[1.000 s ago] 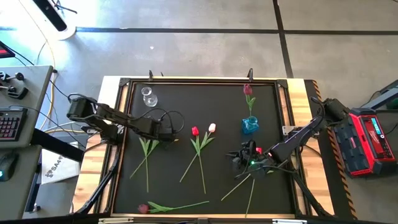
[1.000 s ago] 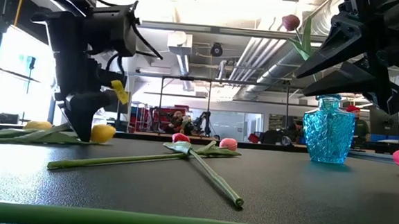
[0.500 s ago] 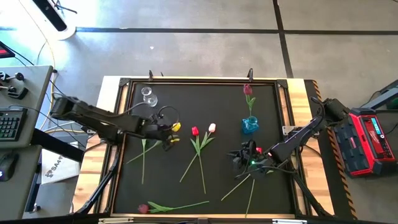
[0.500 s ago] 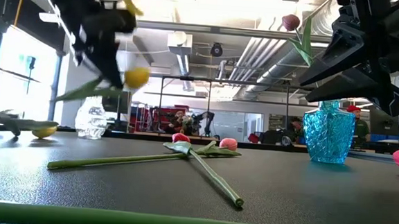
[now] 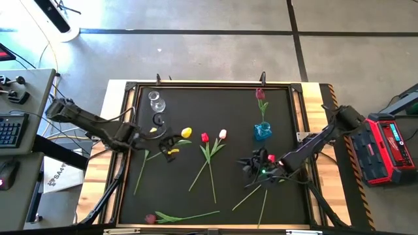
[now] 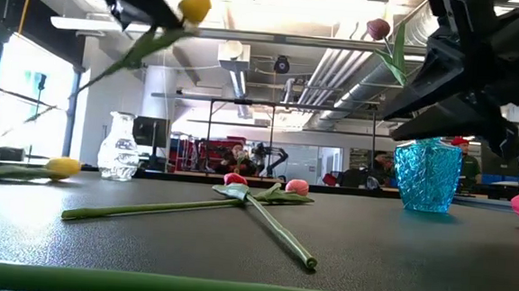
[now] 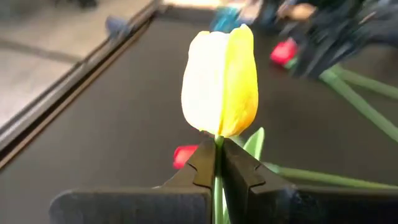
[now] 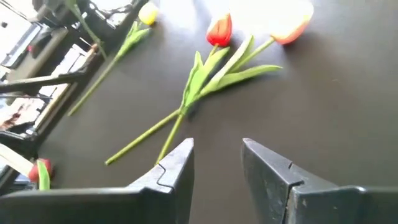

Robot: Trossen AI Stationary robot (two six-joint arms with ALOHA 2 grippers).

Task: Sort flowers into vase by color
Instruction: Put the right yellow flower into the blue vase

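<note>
The left gripper [image 7: 216,171] is clamped on the stem of a yellow tulip [image 7: 221,81] just under its head, lifted off the black mat [image 5: 215,111] toward the 9 o'clock side. In the high view a second yellow tulip [image 5: 154,130] lies beside it. The clear glass vase [image 5: 155,101] stands at about 10 o'clock, with bare mat between it and the blue glass vase [image 5: 262,131] at 2 o'clock, which holds a maroon tulip [image 5: 260,94]. A red tulip [image 5: 205,138] and a pink tulip [image 5: 223,134] lie crossed at the centre.

The right gripper [image 8: 216,163] hovers at about 4 o'clock with its fingers apart and nothing between them. Stems there are partly hidden under the arm. Another tulip [image 5: 151,219] lies along the 6 o'clock edge. No writing on the mat is readable.
</note>
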